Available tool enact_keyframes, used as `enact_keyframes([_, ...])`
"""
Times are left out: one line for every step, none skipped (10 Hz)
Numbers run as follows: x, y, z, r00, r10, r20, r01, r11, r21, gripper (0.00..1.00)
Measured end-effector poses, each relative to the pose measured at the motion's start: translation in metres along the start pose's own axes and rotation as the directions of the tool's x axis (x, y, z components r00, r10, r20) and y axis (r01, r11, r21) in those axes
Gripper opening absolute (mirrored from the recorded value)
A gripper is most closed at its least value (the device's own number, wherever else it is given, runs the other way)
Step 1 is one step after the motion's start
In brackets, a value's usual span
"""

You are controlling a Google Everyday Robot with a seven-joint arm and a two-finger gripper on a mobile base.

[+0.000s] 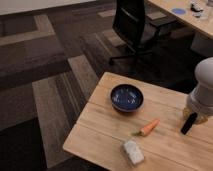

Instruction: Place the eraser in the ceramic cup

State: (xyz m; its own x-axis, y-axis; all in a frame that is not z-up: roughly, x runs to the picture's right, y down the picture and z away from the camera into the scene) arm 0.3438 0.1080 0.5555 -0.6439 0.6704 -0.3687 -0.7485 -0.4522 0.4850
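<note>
The eraser [188,124], a slim black bar, hangs tilted from my gripper [193,115] at the right edge of the view, well above the wooden table [102,132]. The gripper is shut on the eraser's upper end, below the pale rounded arm. The ceramic cup is out of view.
A dark blue bowl [126,97] sits mid-table. An orange carrot [148,127] lies left of the eraser. A pale whitish block [133,151] lies near the front edge. A black office chair [134,25] and another desk [182,17] stand behind.
</note>
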Motion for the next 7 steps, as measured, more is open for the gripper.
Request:
enact_keyframes([-0.015, 0.001, -0.003, 1.0, -0.028, 0.011, 0.028, 1.0, -0.001, 0.0])
enact_keyframes([-0.034, 0.004, -0.005, 0.998, -0.054, 0.022, 0.054, 0.999, 0.005, 0.0])
enact_keyframes([-0.058, 0.001, -0.005, 0.997, -0.071, 0.037, 0.07, 0.997, 0.03, 0.0])
enact_keyframes([-0.086, -0.003, -0.003, 0.995, -0.091, 0.05, 0.087, 0.993, 0.08, 0.0])
enact_keyframes([-0.122, -0.007, -0.001, 0.993, -0.095, 0.071, 0.085, 0.987, 0.134, 0.0])
enact_keyframes([-0.145, -0.007, 0.004, 0.994, -0.092, 0.067, 0.081, 0.986, 0.149, 0.0])
enact_keyframes([-0.161, -0.012, 0.008, 0.995, -0.079, 0.058, 0.07, 0.987, 0.142, 0.0])
